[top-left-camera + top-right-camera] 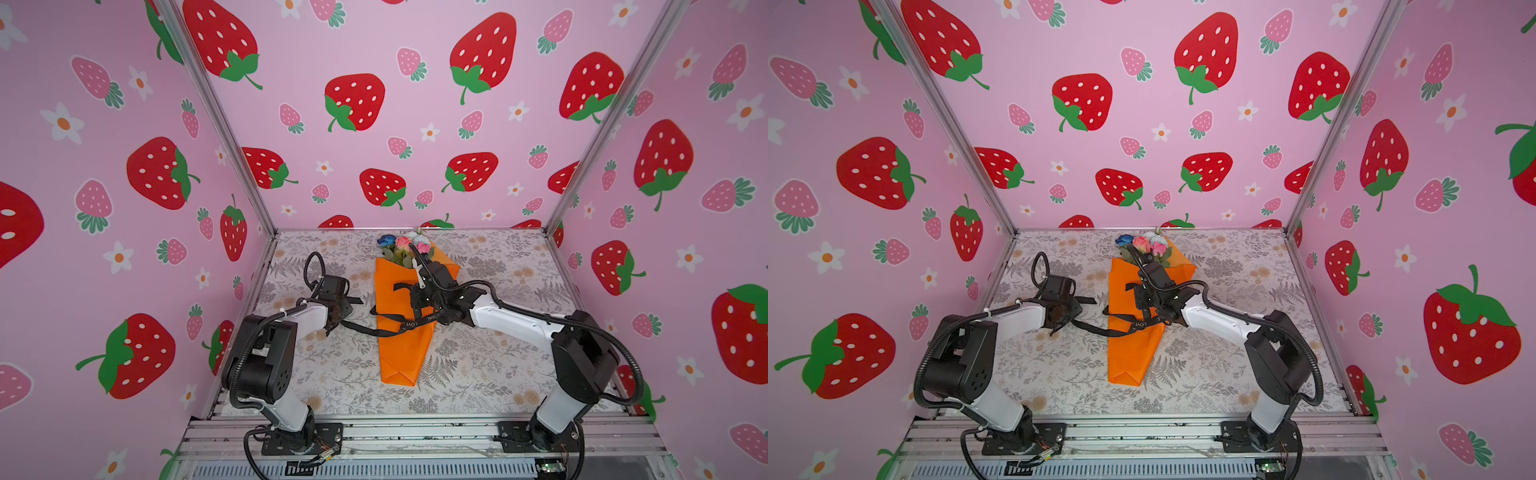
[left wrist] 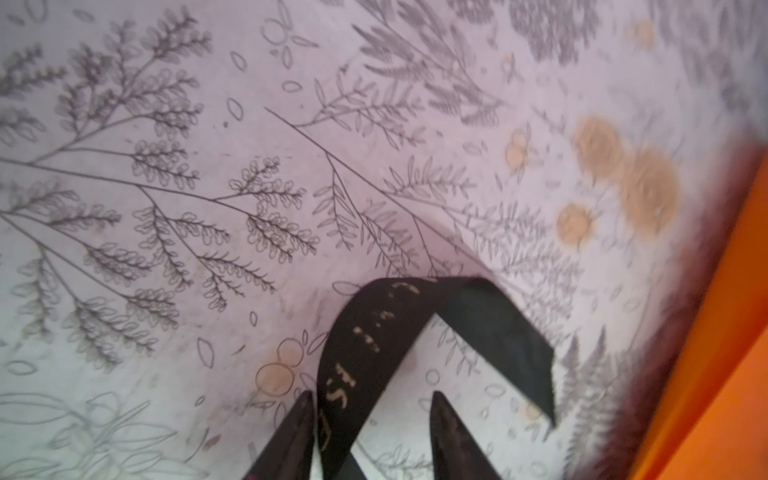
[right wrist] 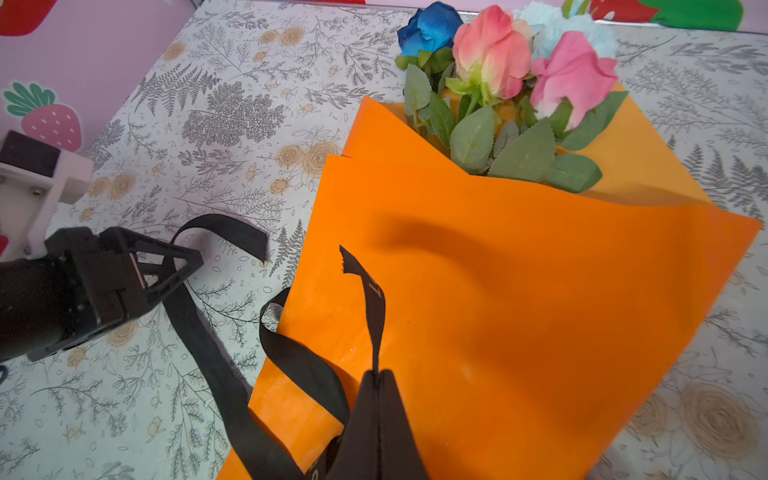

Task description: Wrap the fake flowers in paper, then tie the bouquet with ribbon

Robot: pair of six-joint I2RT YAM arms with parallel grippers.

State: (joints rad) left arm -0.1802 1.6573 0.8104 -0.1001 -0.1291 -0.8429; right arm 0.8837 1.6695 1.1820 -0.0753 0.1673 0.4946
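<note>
Closest to you, the metal rail [image 1: 415, 432] runs along the bottom edge of both top views. Left of centre, your left gripper [image 2: 370, 397] has its fingers spread, with the black ribbon [image 1: 365, 330] running between them. At centre the bouquet of fake flowers [image 1: 401, 353] lies on the patterned table [image 1: 324, 374], blooms toward the top of the frame, ribbon crossing its orange paper [image 3: 540, 311]. Just right, your right gripper [image 3: 377, 374] is pressed together, pinching a ribbon end above the paper.
</note>
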